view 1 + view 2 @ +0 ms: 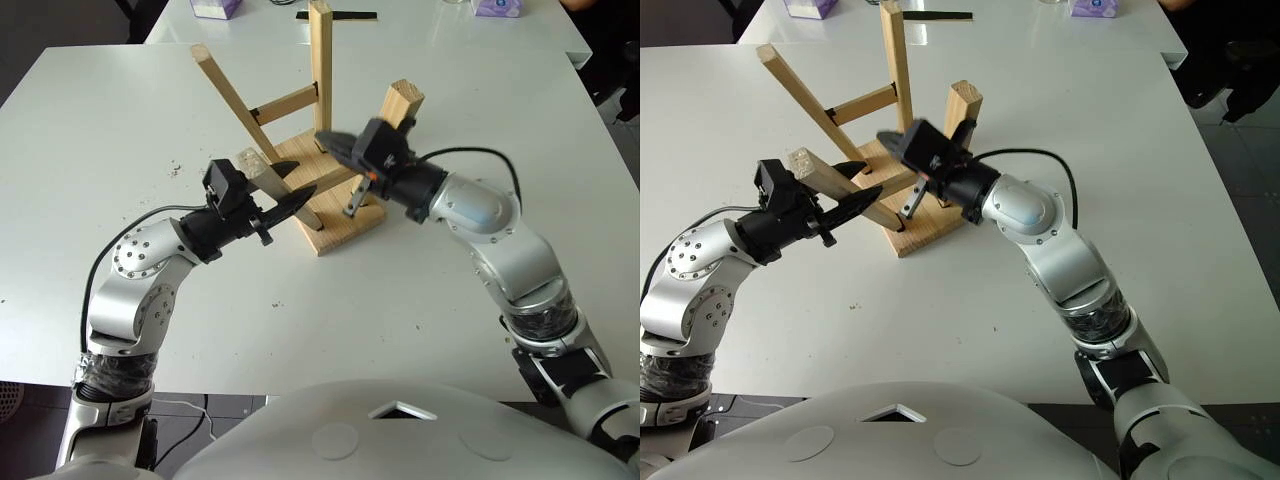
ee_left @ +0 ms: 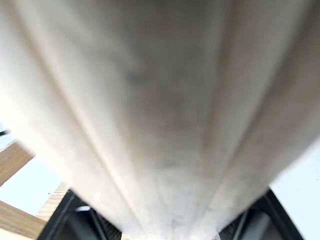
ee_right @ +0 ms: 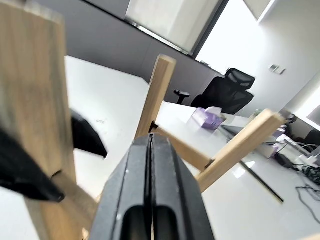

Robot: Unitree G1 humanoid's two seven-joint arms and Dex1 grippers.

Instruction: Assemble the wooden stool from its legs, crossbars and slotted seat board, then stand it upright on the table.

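The wooden stool lies upside down, its seat board [image 1: 335,232] flat on the white table and its legs pointing up. A crossbar [image 1: 288,103] joins the slanted back-left leg [image 1: 235,100] to the upright back leg [image 1: 321,60]. Another leg [image 1: 400,103] stands at the right. My left gripper [image 1: 290,205] is shut on the near-left leg [image 1: 262,172], whose wood [image 2: 160,110] passes between the black fingers [image 2: 70,220]. My right gripper [image 1: 325,140] hovers above the board among the legs, fingers [image 3: 151,150] pressed together, holding nothing.
Two purple tissue boxes [image 1: 215,8] [image 1: 497,8] and a black strip [image 1: 350,15] lie on a second table behind. Small dark crumbs [image 1: 175,168] dot the table left of the stool. Open tabletop lies in front of the stool and to both sides.
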